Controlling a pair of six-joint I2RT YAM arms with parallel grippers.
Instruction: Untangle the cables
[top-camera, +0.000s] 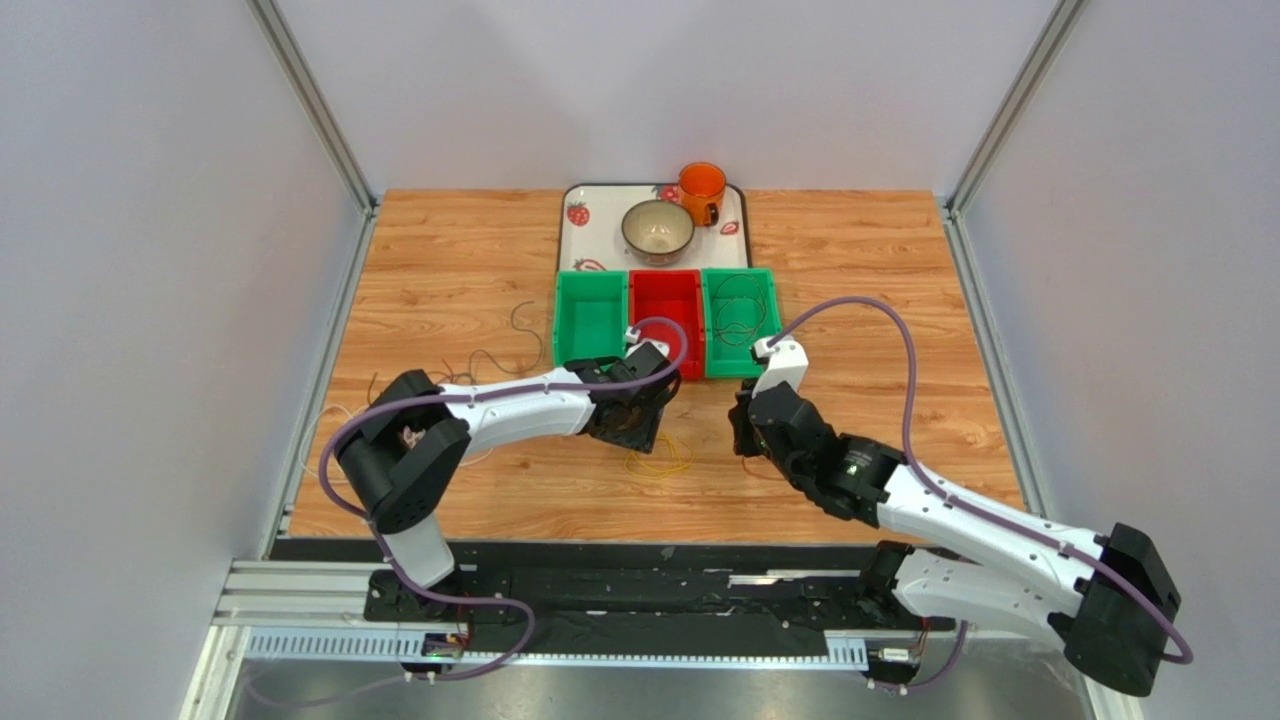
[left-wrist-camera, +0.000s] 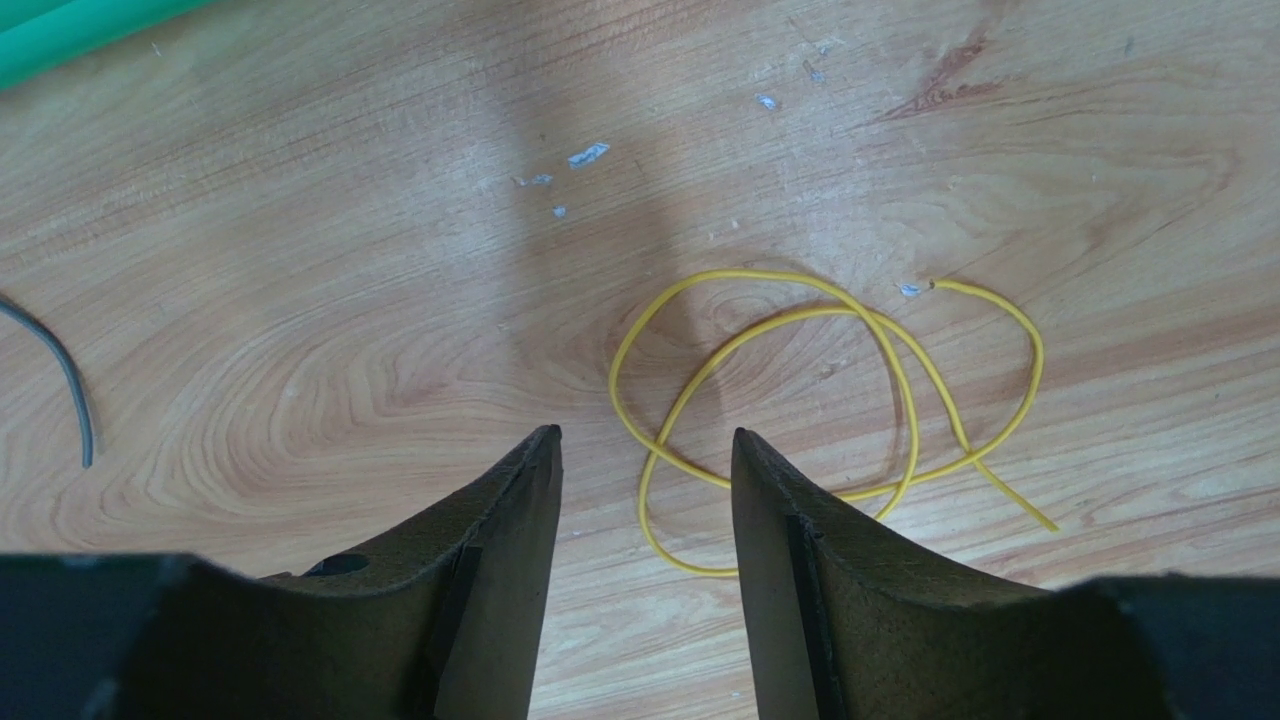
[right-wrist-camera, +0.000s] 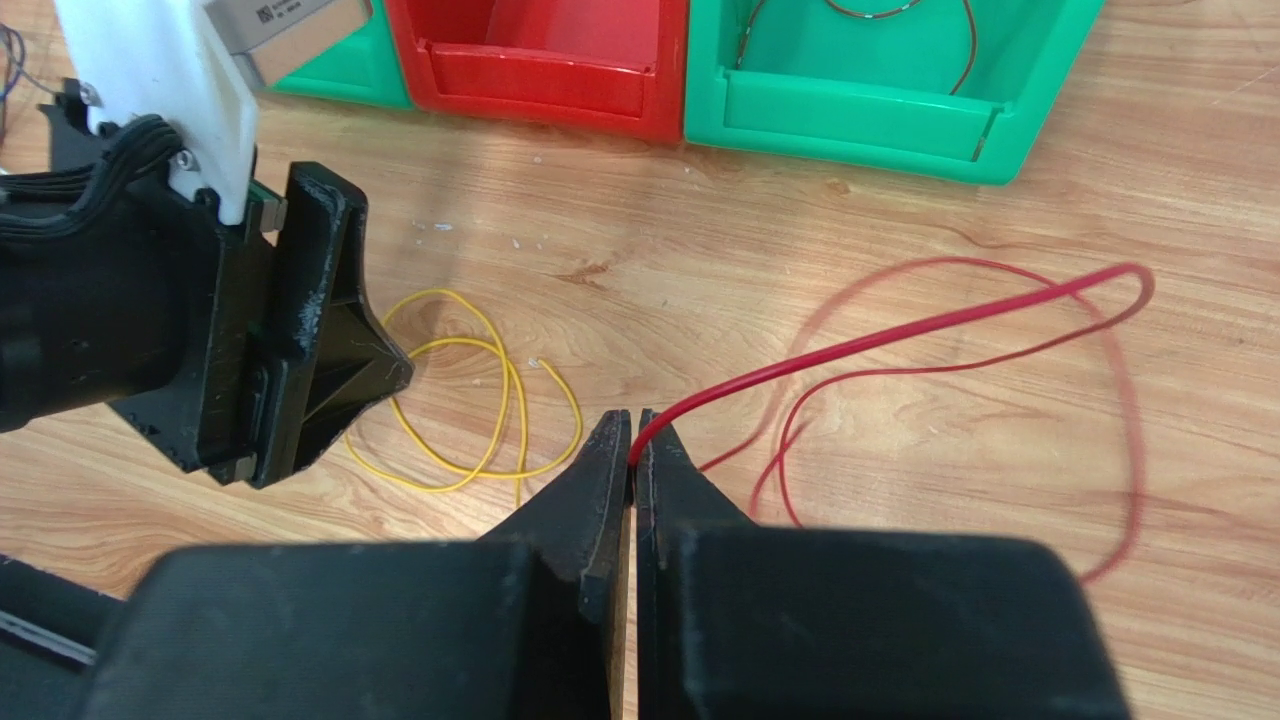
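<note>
My left claw hangs low over the desk, jaws apart with nothing between them. The yellow cable lies in loose loops flat on the wood just beyond its tips. My right claw is pinched tight on one end of the red cable. That cable runs out ahead, raised off the wood, then curls back in a wide loop. The yellow cable sits between the two claws, on the near side of the red bin, and it lies apart from the red one. A dark cable lies in the right green bin. More thin cables lie on the desk left of the bins.
</note>
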